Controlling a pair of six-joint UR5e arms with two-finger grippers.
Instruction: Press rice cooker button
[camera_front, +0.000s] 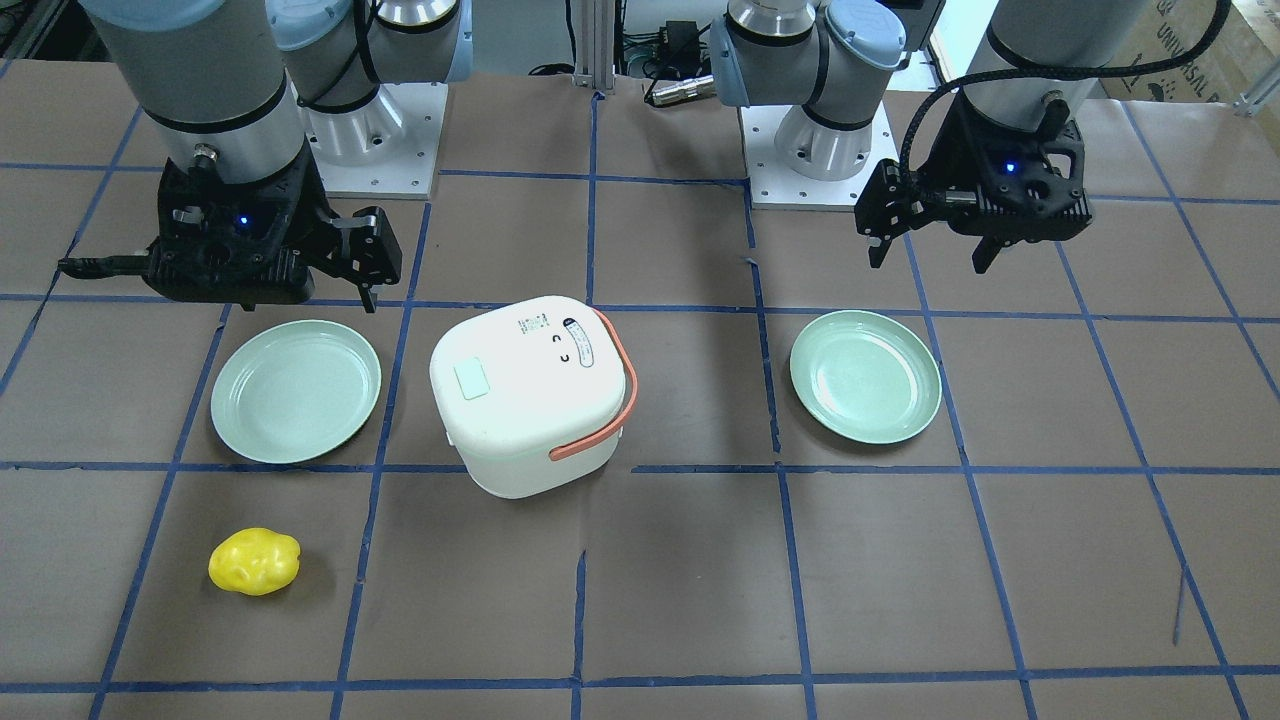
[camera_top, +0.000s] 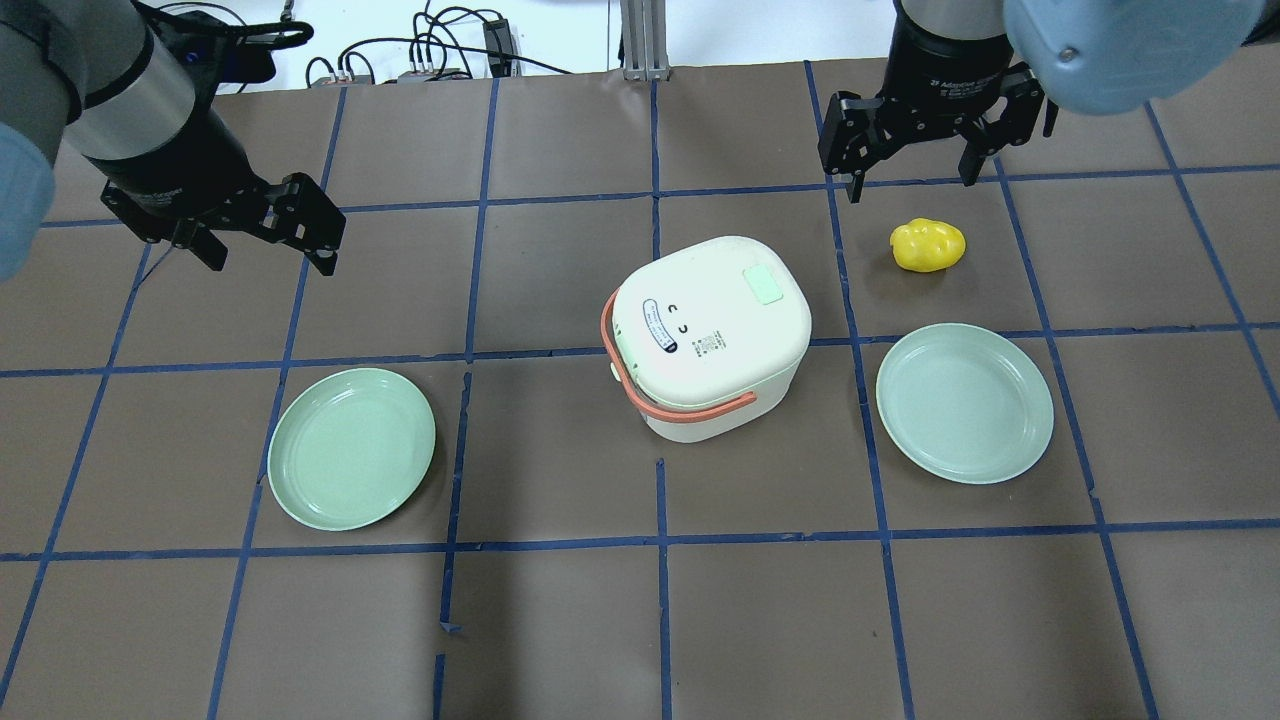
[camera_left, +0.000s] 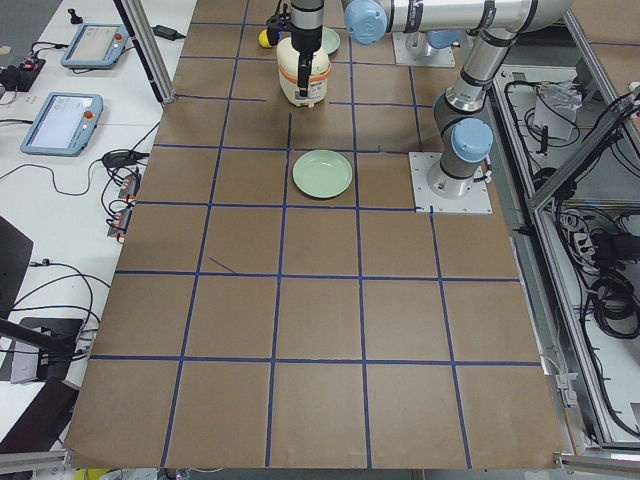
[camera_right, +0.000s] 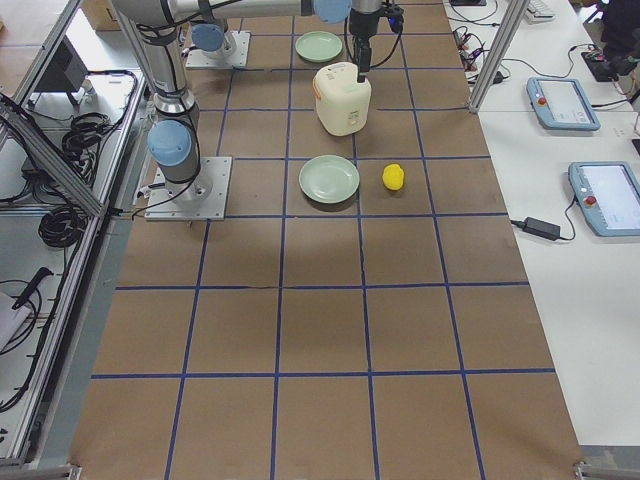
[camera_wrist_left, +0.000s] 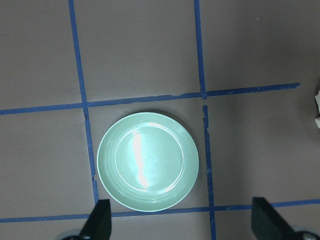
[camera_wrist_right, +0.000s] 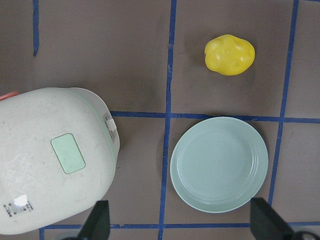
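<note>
The rice cooker (camera_top: 710, 335) stood in the middle of the table (camera_top: 560, 620), lid shut, with its orange handle (camera_top: 690, 405) lying down around the body. The pale green button (camera_top: 762, 285) sat on top of the lid, on the side toward my right, and nothing touched it. My left hand (camera_top: 270, 250) hovered above the table near the left plate (camera_top: 351, 447), fingers apart and empty. My right hand (camera_top: 910, 178) hovered near the yellow lump (camera_top: 928, 245), fingers also apart and empty. The right plate (camera_top: 964, 402) lay beside the cooker without touching it.
</note>
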